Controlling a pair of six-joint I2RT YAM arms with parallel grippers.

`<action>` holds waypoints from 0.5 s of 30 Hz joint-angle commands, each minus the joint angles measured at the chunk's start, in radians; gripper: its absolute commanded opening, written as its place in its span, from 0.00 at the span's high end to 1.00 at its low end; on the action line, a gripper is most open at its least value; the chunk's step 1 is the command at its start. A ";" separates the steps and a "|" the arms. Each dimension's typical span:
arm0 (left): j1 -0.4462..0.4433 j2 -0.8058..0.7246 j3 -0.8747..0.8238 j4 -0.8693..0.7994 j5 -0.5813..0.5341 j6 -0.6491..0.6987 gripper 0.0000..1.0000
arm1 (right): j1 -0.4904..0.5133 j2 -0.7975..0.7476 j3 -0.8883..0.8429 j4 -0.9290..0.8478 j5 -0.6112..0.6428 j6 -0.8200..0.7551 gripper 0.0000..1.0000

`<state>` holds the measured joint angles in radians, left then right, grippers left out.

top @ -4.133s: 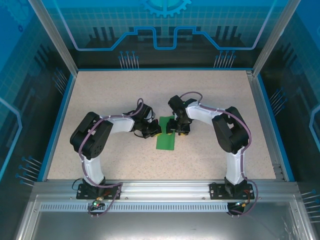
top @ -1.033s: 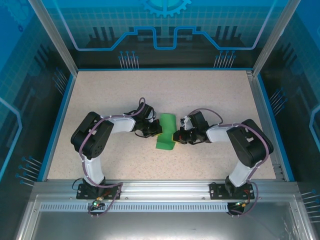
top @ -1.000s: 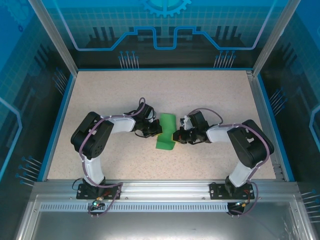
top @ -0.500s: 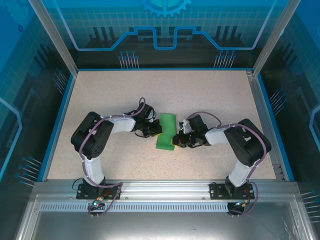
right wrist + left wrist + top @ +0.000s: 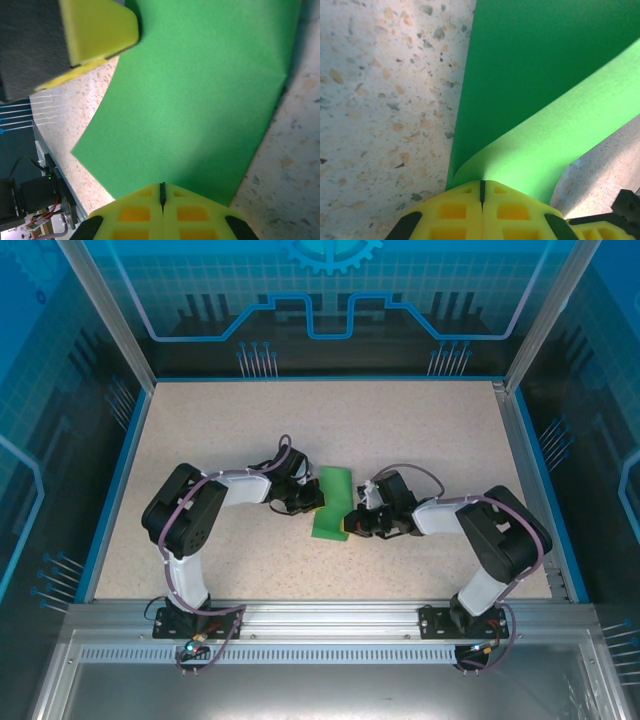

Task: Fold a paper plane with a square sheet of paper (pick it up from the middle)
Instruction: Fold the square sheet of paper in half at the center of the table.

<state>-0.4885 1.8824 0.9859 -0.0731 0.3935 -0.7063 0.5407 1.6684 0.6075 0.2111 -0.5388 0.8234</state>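
So the green sheet of paper (image 5: 333, 502) sat about mid-worktop (image 5: 400, 430), already folded into a longish strip that ran away from the arm bases with a slight tilt. Both arms were bent in towards it, one from each side.

The left claw (image 5: 313, 504) was on the strip's left edge, roughly halfway along. In the left wrist view its yellow fingers (image 5: 455, 210) were squeezed together with just a thin seam between them, clenched right on the paper's edge. A flap of the sheet (image 5: 545, 75) bowed up and across from that pinch rather than lying flat, with the speckled worktop (image 5: 385, 100) off to the side.

The right claw (image 5: 349, 525) was on the opposite edge, closer to the near end of the strip. Its wrist camera showed much the same: yellow fingers (image 5: 132, 212) pressed tight together, gripping the paper's (image 5: 200, 100) edge. The sheet looked gently curved there too, with a small kink along one side. One yellow finger of the left claw (image 5: 97, 27) poked in at the far corner, touching the paper's other side.
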 commanded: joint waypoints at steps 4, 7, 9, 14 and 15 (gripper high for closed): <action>-0.011 0.044 -0.008 -0.080 -0.047 0.023 1.00 | 0.016 0.087 -0.044 0.008 0.030 -0.003 0.99; -0.011 0.046 -0.008 -0.081 -0.048 0.024 1.00 | 0.015 0.100 -0.045 0.018 0.018 0.002 0.99; -0.011 0.046 -0.009 -0.083 -0.048 0.025 1.00 | 0.016 0.071 -0.042 0.014 0.013 0.005 0.99; -0.010 0.046 -0.009 -0.084 -0.050 0.024 1.00 | 0.018 -0.050 -0.047 -0.032 0.028 -0.012 0.98; -0.011 0.048 -0.008 -0.085 -0.049 0.026 1.00 | 0.017 -0.062 -0.050 -0.031 0.025 -0.013 0.98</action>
<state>-0.4885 1.8835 0.9867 -0.0731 0.3939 -0.7040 0.5457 1.6577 0.5766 0.2207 -0.5293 0.8291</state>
